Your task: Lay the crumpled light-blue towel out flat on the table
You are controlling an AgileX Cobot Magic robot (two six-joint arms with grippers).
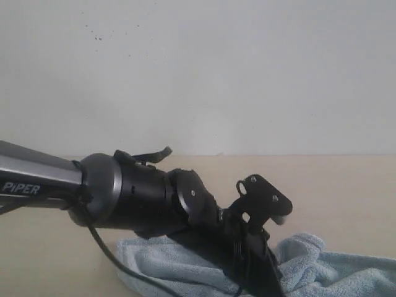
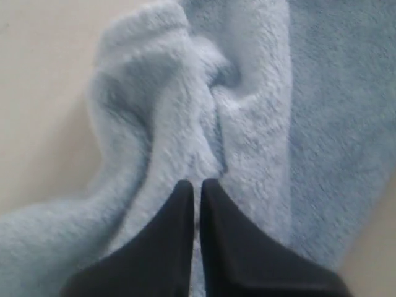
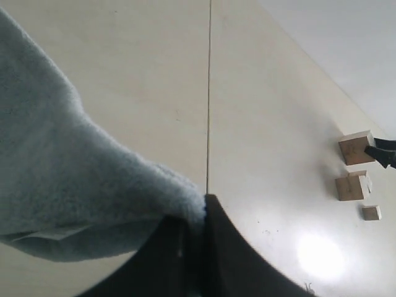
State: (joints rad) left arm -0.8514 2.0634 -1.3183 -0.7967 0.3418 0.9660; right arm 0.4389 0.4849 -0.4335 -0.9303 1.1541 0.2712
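- Your left gripper is closed almost fully. Only a sliver of gap shows between the two black fingers, and nothing is pinched in it.
- Your right gripper is clamped as well, with its fingertips closed on an edge of the towel. The cloth fans out from that pinch point.
- A small white label shows on the towel close to the right gripper.
- In the exterior view the towel lies bunched at about 5 o'clock, on the near part of the table. It is rumpled into folds, not flat.
- The left arm enters that view from 9 o'clock and angles down towards 5 o'clock. Its black end hangs over the towel at the frame's edge.
- The left wrist view shows deep creases and one thick roll of cloth beside the fingers, with bare table next to the roll.
- The right wrist view shows a thin seam running across the table, and three small tan blocks well away from the towel.
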